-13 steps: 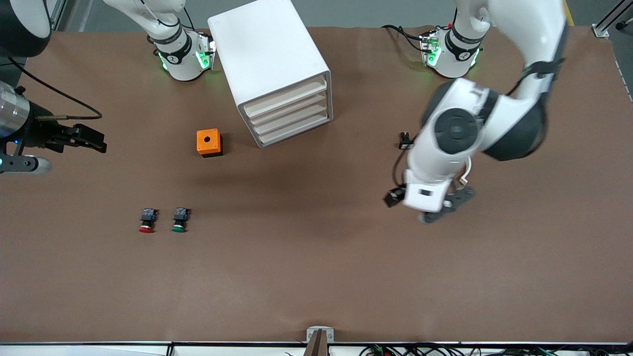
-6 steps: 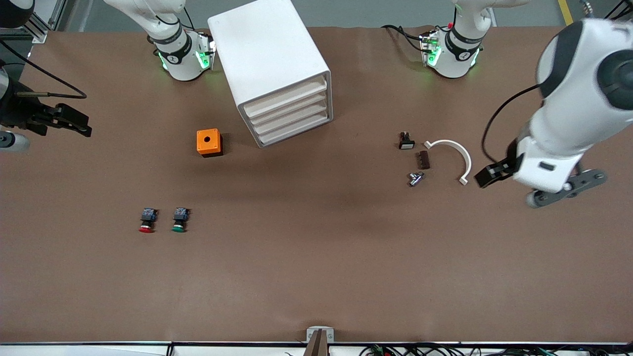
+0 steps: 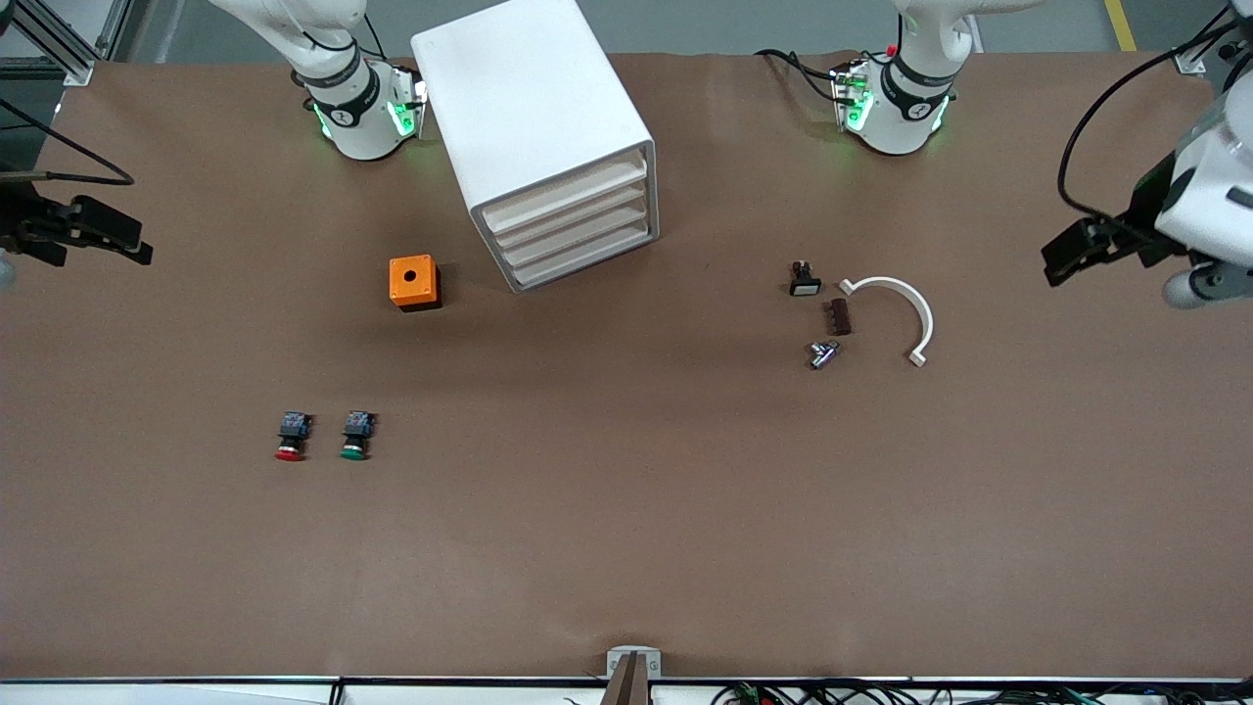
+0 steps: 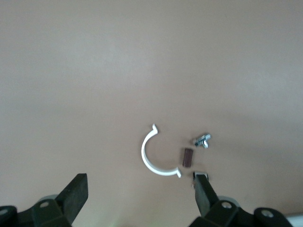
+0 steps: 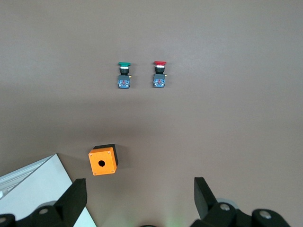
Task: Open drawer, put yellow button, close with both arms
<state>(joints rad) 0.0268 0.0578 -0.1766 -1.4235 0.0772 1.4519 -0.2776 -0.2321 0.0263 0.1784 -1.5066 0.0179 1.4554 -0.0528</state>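
The white cabinet [image 3: 533, 117] stands between the arm bases, and its uppermost drawer [image 3: 563, 193] is shut flush like the three below. No yellow button shows in any view. My left gripper [image 3: 1067, 253] hangs open and empty over the left arm's end of the table; its wrist view [image 4: 139, 198] shows wide-spread fingers above small parts on the table. My right gripper [image 3: 117, 240] is open and empty over the right arm's end of the table; its wrist view [image 5: 139, 198] shows a cabinet corner [image 5: 38, 189].
An orange box with a hole [image 3: 413, 282] sits beside the cabinet. A red-capped button [image 3: 290, 438] and a green-capped button [image 3: 355, 437] lie nearer the front camera. A white arc clamp [image 3: 901, 304], brown piece [image 3: 839, 316], metal screw [image 3: 822, 353] and small switch [image 3: 804, 280] lie toward the left arm's end.
The left arm has swung away from over the small parts toward its end of the table, uncovering them. The right gripper has drawn farther toward its own end. The drawers stay shut.
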